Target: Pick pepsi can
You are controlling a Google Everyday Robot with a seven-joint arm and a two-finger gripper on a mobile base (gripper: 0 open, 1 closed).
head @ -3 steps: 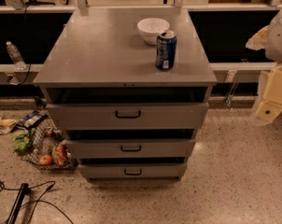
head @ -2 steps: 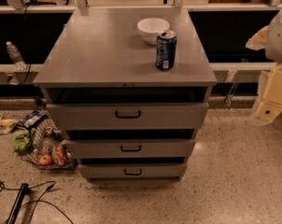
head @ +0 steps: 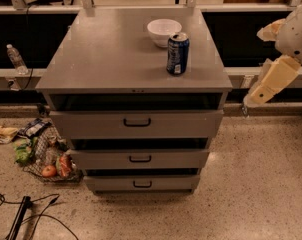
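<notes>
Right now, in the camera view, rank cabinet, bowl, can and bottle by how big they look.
Largest: cabinet, by far.
Next: can and bowl, too alike to rank.
Smallest: bottle, though perhaps farther off.
The gripper hangs right of the cabinet, away from the can.

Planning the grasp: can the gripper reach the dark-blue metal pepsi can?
Probably yes: the gripper hangs right of the grey cabinet; the dark-blue pepsi can stands near that edge, round white bowl only behind it.

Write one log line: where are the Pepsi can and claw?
Pepsi can: upright on drawer cabinet top, near white bowl | claw: off cabinet's right side, not touching can | grasp: not yet
</notes>
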